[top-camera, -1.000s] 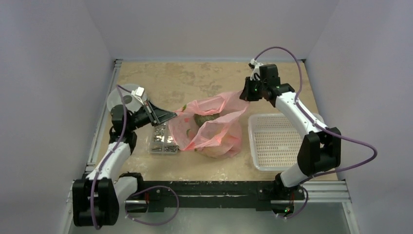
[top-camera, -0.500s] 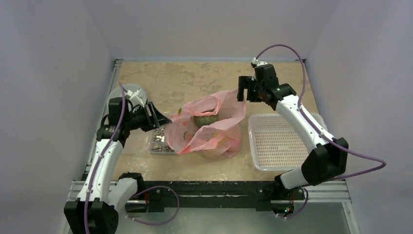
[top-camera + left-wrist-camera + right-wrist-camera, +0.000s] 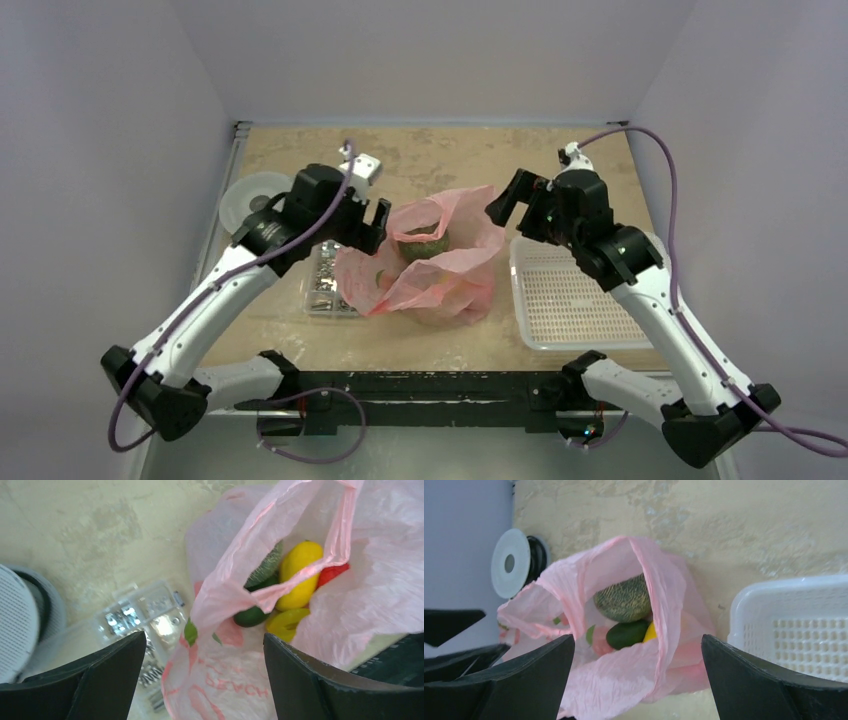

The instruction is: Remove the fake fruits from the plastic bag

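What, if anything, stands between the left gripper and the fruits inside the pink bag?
Only the bag itself. From the left gripper, a pink handle strip and a fold of plastic cross in front of the yellow fruit and the green fruit; nothing else visibly blocks them.

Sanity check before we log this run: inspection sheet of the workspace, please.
Surface: beige mottled tabletop.
Job's things: pink plastic bag, mouth open; inside it netted green fruit, dark green fruit, yellow oval fruit, yellow piece, red piece.
Clutter: clear box of metal parts left of bag; white basket right; white disc far left.
Grippers: left gripper and right gripper open, either side of bag, holding nothing.
Cables: purple cables along both arms.
Surroundings: plain walls, three sides.
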Robot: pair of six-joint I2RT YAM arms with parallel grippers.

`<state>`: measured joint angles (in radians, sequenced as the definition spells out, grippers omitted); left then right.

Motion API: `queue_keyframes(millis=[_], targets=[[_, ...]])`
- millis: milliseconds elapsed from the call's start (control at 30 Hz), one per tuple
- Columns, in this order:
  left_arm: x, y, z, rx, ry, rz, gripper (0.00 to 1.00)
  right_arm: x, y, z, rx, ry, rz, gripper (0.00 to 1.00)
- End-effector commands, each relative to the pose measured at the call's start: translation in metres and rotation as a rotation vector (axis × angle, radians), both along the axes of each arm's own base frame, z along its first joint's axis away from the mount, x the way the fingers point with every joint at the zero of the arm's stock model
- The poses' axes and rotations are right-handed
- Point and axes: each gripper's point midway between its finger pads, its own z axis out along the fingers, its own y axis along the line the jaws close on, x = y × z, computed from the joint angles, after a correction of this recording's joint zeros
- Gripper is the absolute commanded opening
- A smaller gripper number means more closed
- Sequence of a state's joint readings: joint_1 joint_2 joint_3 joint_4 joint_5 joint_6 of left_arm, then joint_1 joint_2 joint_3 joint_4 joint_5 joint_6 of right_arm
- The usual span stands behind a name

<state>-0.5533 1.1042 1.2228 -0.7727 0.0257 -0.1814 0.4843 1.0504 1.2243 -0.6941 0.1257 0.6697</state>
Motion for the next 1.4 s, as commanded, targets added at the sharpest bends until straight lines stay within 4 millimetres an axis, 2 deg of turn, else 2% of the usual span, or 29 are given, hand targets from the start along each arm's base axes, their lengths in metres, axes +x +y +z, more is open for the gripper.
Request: queue_keyframes(millis=[0,33,67,167,267,333,433,533,567,600,667,733,767,833,900,1033,1167,1267,1367], targets=[[0.048,-0.001,0.005,0.353,-0.205,-0.022,0.9,-0.014,0.03,-0.032,0.22,0.142,0.005,0.99],[0.056,-0.005,0.002,0.377,-0.198,-0.016,0.97,-0.017,0.035,-0.042,0.235,0.18,0.016,0.99],[0.063,-0.011,0.001,0.378,-0.183,-0.02,1.0,-0.019,0.04,-0.052,0.246,0.218,0.022,0.99],[0.072,-0.033,-0.017,0.372,-0.092,-0.095,1.0,-0.021,0.059,-0.065,0.298,0.255,0.037,0.99],[0.073,-0.041,-0.035,0.339,-0.009,-0.117,0.97,-0.016,0.072,-0.078,0.267,0.26,0.031,0.99],[0.073,-0.045,-0.046,0.256,0.029,-0.144,0.85,-0.015,0.082,-0.099,0.197,0.298,0.059,0.99],[0.067,-0.047,-0.056,0.161,0.097,-0.153,0.55,-0.018,0.085,-0.128,0.058,0.316,0.048,0.98],[0.066,-0.048,-0.064,0.139,0.102,-0.132,0.24,-0.044,0.084,-0.157,-0.038,0.34,0.048,0.89],[0.066,-0.048,-0.066,0.143,0.11,-0.125,0.09,-0.056,0.08,-0.169,-0.08,0.355,0.048,0.86],[0.068,-0.047,-0.066,0.151,0.117,-0.116,0.0,-0.07,0.073,-0.187,-0.137,0.388,0.053,0.82],[0.071,-0.044,-0.065,0.157,0.117,-0.083,0.0,-0.097,0.064,-0.211,-0.24,0.437,0.067,0.74],[0.075,-0.04,-0.066,0.157,0.097,-0.055,0.0,-0.126,0.049,-0.233,-0.337,0.469,0.075,0.6],[0.077,-0.038,-0.065,0.163,0.087,-0.041,0.0,-0.136,0.046,-0.239,-0.367,0.469,0.08,0.5],[0.08,-0.032,-0.062,0.178,0.065,-0.015,0.0,-0.151,0.038,-0.249,-0.42,0.457,0.076,0.29],[0.082,-0.03,-0.059,0.185,0.044,-0.004,0.0,-0.156,0.031,-0.257,-0.481,0.45,0.077,0.21],[0.081,-0.033,-0.061,0.18,0.046,-0.025,0.0,-0.147,0.04,-0.254,-0.517,0.413,0.092,0.26],[0.077,-0.035,-0.059,0.185,0.054,-0.051,0.0,-0.136,0.052,-0.231,-0.552,0.357,0.148,0.46],[0.072,-0.04,-0.058,0.184,0.058,-0.089,0.01,-0.135,0.051,-0.215,-0.561,0.325,0.194,0.59],[0.062,-0.046,-0.056,0.185,0.096,-0.141,0.26,-0.134,0.054,-0.192,-0.522,0.273,0.249,0.72]])
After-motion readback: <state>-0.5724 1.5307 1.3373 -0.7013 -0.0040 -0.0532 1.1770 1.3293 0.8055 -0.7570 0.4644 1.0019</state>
